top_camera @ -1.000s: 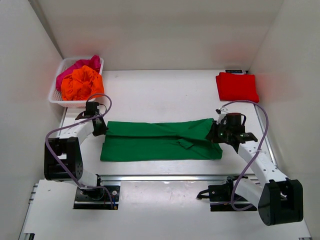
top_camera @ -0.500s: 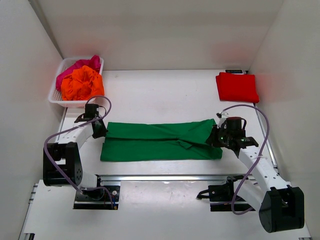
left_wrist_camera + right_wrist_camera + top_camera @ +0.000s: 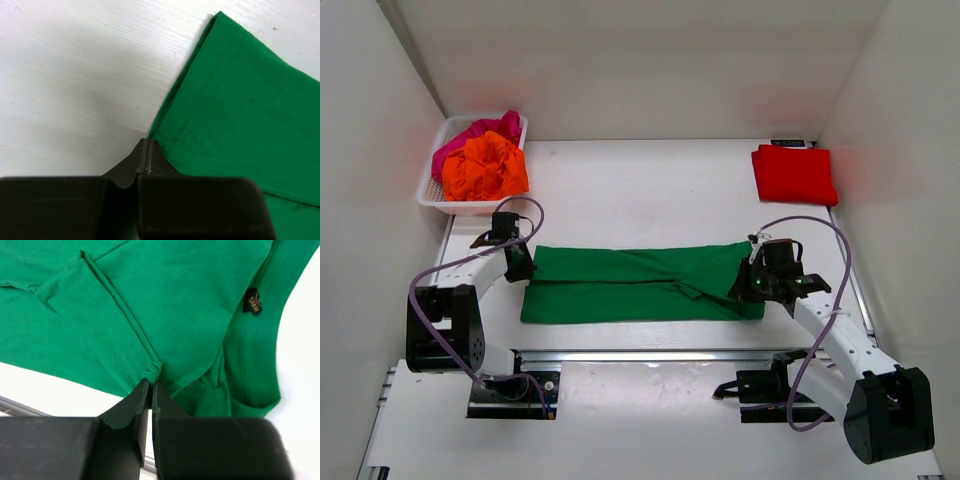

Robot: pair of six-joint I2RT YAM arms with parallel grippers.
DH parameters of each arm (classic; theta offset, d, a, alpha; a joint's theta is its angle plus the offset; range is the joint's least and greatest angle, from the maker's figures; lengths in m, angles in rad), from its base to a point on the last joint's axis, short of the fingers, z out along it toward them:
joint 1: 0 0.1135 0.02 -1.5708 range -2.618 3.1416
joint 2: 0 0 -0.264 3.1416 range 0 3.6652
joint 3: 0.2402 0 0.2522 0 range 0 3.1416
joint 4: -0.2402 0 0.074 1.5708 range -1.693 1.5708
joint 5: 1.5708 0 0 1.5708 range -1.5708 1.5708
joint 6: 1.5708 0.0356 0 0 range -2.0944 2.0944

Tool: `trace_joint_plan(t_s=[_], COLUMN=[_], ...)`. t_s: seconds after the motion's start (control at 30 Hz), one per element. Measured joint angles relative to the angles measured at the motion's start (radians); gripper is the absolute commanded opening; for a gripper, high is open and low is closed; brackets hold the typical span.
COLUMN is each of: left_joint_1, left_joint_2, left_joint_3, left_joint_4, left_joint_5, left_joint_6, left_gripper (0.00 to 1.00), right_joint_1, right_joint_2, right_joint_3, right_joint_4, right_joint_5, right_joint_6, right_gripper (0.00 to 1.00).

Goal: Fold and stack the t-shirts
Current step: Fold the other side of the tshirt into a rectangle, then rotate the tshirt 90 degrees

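A green t-shirt (image 3: 640, 284) lies folded into a long strip across the middle of the table. My left gripper (image 3: 523, 268) is shut on the middle of the shirt's left end; in the left wrist view the closed tips (image 3: 148, 146) pinch the hem of the green cloth (image 3: 245, 110). My right gripper (image 3: 748, 284) is shut on the shirt's right end; in the right wrist view the tips (image 3: 151, 385) pinch a fold of green fabric (image 3: 175, 305). A folded red t-shirt (image 3: 794, 173) lies at the back right.
A white basket (image 3: 432, 196) at the back left holds crumpled orange (image 3: 483, 167) and pink (image 3: 470, 133) shirts. White walls enclose the table on three sides. A metal rail (image 3: 650, 355) runs along the near edge.
Both grippers have drawn the top layer of the green shirt slightly toward the near side. The right gripper moved nearer and lower; the left moved slightly nearer.
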Motion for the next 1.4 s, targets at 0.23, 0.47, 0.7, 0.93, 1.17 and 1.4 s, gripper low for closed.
trace_joint_plan(t_s=[0.23, 0.47, 0.7, 0.93, 1.17, 1.4], left_joint_1=[0.0, -0.001, -0.053, -0.181, -0.26, -0.315], left_joint_2=[-0.003, -0.008, -0.013, 0.085, 0.216, 0.252], left_joint_3=[-0.008, 0.002, 0.132, 0.153, 0.17, 0.213], left_joint_4=[0.002, 0.008, 0.022, 0.064, 0.018, -0.049], left_joint_5=[0.013, 0.041, 0.06, 0.092, 0.093, 0.086], left_joint_6=[-0.001, -0.008, -0.003, -0.006, -0.023, -0.029], left_gripper=[0.34, 0.54, 0.51, 0.47, 0.42, 0.38], right_joint_1=[0.026, 0.042, 0.01, 0.006, 0.015, -0.018], right_joint_2=[-0.002, 0.003, 0.007, 0.132, 0.351, 0.696], right_joint_3=[0.0, -0.005, 0.11, 0.179, 0.159, 0.448], right_joint_4=[-0.037, -0.082, -0.147, -0.014, 0.058, 0.017], right_joint_5=[0.013, 0.014, 0.05, 0.051, 0.056, 0.071], right_joint_6=[0.067, 0.105, 0.073, 0.066, 0.066, 0.037], right_gripper=[0.0, 0.63, 0.54, 0.47, 0.47, 0.48])
